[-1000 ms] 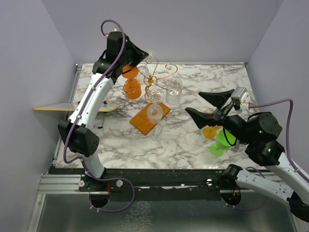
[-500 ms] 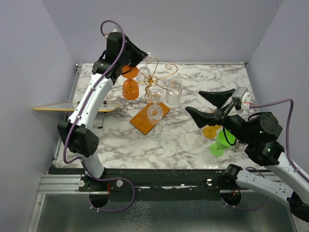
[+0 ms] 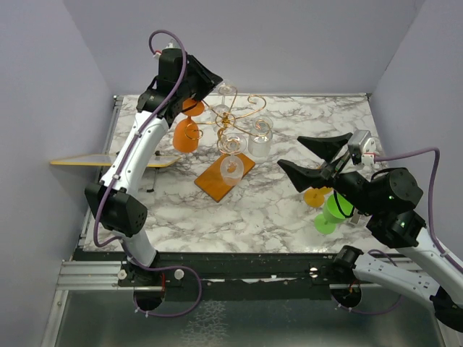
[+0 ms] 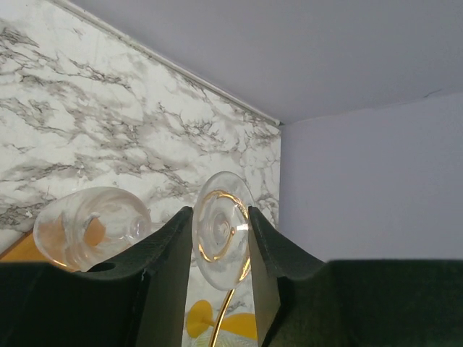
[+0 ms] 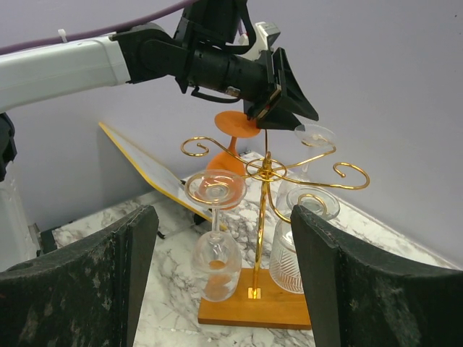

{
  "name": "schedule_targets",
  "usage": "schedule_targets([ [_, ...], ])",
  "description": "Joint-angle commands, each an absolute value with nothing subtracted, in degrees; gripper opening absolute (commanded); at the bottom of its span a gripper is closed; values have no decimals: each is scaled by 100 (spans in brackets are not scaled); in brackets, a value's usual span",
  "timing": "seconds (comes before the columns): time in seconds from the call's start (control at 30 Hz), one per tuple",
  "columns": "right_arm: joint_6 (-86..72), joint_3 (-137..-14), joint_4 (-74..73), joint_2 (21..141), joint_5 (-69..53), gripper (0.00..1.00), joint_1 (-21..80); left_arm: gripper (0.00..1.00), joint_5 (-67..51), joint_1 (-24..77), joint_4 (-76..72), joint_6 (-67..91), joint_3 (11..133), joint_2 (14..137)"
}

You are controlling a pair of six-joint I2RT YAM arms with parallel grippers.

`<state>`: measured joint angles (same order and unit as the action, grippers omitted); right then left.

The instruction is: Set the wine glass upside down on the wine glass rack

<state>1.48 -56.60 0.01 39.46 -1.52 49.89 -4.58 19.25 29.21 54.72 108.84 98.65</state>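
Orange wine glass (image 3: 186, 135) hangs at the left side of the rack (image 3: 211, 182), long axis upright, foot up, bowl down, foot partly hidden by the left gripper (image 4: 219, 213), jaws part spread on nothing. Right gripper (image 3: 291, 153), right of the rack: jaws wide apart

I log: wine glass rack (image 5: 265, 170) is glossy gold metal wire on a smooth wooden base (image 5: 253, 308); table (image 3: 289, 210) smooth, marble-look; orange glass (image 3: 186, 137) translucent, glossy.

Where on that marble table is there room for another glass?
Bare: the near middle of the table, between the rack's wooden base and the front edge, and the far right corner. Crowded: around the wine glass rack and beside the green glass.
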Motion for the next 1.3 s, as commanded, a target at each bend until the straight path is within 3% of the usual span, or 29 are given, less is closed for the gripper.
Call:
schedule_targets([
  [0.0, 111, -5595, 97, 3933, -61, 79, 5016, 42, -252, 1916, 2760, 5373, 10841, 9572],
  [0.17, 106, -5590, 97, 3937, -71, 79, 5017, 48, -120, 1917, 2760, 5364, 10782, 9500],
  [0.67, 96, -5591, 97, 3939, -33, 79, 5013, 51, 6, 1916, 2622, 5278, 10716, 9247],
  [0.93, 26, -5573, 107, 3958, 348, 78, 5018, 68, -703, 1916, 2064, 5042, 10671, 8984],
  [1.1, 33, -5527, 29, 3977, 1172, 77, 5011, 76, -997, 1916, 1832, 4857, 10608, 8798],
  [1.27, -197, -5415, -123, 4036, 2857, 77, 5018, 84, -1402, 1894, 1426, 4323, 10336, 8442],
])
